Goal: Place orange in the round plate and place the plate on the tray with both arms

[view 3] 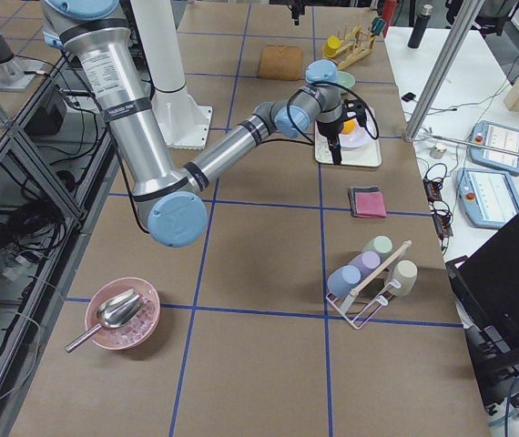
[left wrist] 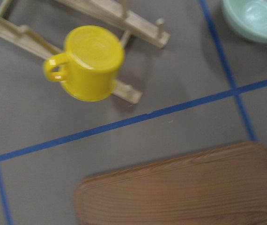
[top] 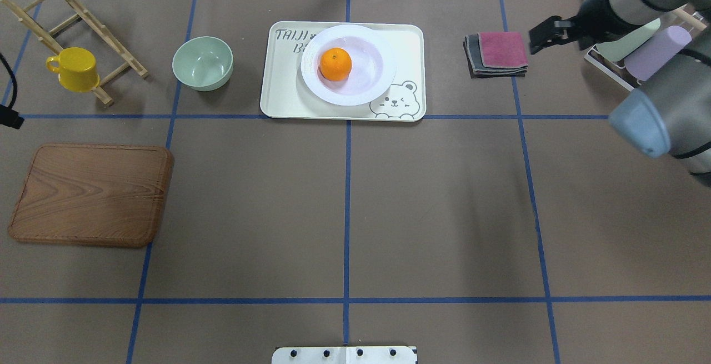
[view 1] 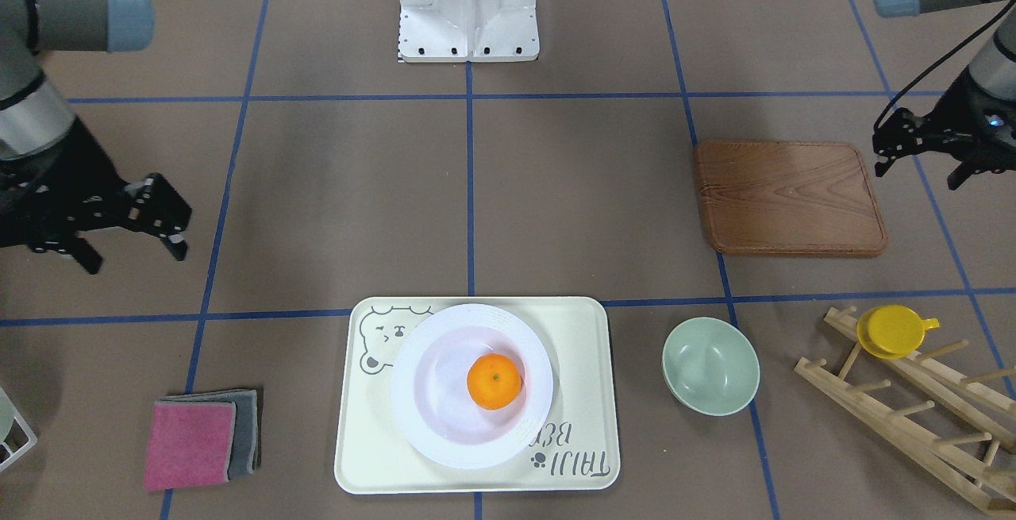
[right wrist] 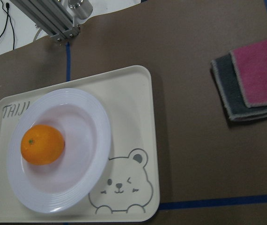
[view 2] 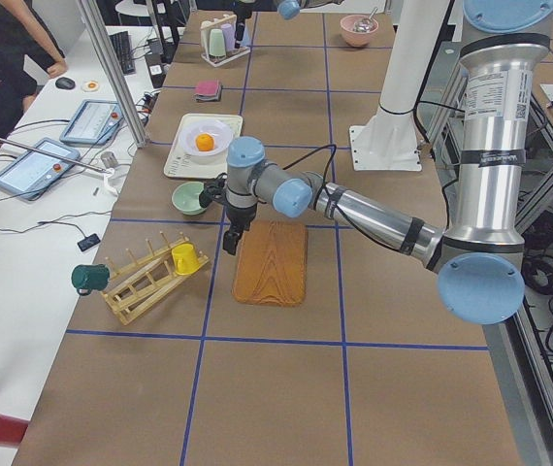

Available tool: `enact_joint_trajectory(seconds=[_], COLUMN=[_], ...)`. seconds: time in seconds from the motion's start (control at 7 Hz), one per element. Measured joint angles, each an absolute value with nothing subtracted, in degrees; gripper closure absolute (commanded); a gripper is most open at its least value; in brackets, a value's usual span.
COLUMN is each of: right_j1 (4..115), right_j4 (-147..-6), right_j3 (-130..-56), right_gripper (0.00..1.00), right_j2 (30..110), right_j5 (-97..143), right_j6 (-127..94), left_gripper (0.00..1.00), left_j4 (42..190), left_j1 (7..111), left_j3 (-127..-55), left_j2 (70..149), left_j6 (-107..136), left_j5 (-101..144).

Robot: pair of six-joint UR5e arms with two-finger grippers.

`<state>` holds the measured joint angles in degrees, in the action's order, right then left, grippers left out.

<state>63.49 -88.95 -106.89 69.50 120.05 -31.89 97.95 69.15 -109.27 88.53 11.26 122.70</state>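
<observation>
The orange [view 1: 494,381] lies in the sunken centre of the white round plate [view 1: 533,344]. That plate rests on the cream bear tray [view 1: 583,345] at the table's operator side. The right wrist view looks down on the orange [right wrist: 42,145], plate [right wrist: 100,136] and tray [right wrist: 138,108]. My right gripper [view 1: 135,254] hangs open and empty well off to the side of the tray, above the folded cloths. My left gripper [view 1: 919,171] is open and empty beside the wooden board, far from the tray. Neither gripper touches anything.
A brown wooden board [view 1: 790,198] lies under the left arm's side. A pale green bowl [view 1: 710,365] sits beside the tray. A yellow cup [view 1: 893,331] hangs on a wooden rack [view 1: 913,417]. Pink and grey cloths [view 1: 198,441] lie on the tray's other side.
</observation>
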Motion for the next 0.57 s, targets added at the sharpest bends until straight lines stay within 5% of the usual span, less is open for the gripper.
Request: enact_joint_trajectory(seconds=[0.57], right_j1=[78.88], right_j4=[-101.38], right_j3=[-108.55], right_gripper=[0.00], right_j2=[84.32], right_j5=[134.12], right_j6=[-9.63], left_gripper=[0.02], left_j4=[98.10], left_j1=[83.55], left_j3=[-97.77], left_j2=[86.13], left_j6=[-10.55], left_j5=[127.65])
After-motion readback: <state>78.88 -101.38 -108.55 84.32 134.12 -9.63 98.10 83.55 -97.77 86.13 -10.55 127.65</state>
